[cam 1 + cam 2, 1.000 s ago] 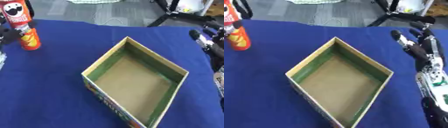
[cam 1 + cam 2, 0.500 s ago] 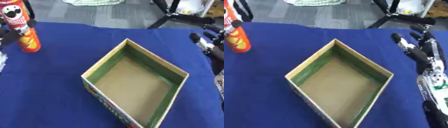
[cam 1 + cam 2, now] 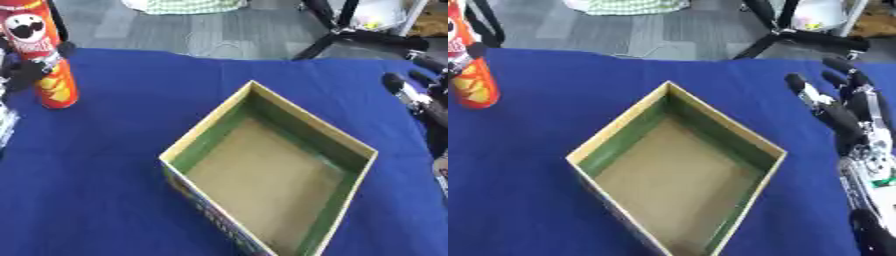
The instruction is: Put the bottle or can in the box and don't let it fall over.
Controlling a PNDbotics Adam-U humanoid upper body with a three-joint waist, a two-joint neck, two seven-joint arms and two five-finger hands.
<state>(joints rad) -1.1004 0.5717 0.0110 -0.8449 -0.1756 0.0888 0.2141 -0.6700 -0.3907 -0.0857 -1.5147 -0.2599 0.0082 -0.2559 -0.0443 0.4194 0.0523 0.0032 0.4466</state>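
A tall red and orange chip can (image 3: 42, 60) stands upright on the blue tablecloth at the far left. My left hand (image 3: 19, 74) is at the view's left edge, its dark fingers curled round the can's middle. An open cardboard box (image 3: 206, 137) with green inner walls and a bare brown floor sits in the middle, turned corner-on and empty. My right hand (image 3: 852, 116) hovers open at the right edge, fingers straight and pointing away, clear of the box.
The blue cloth (image 3: 131, 100) covers the whole table. Beyond its far edge lie grey floor, black stand legs (image 3: 350, 35) and a pale cloth heap (image 3: 188, 5).
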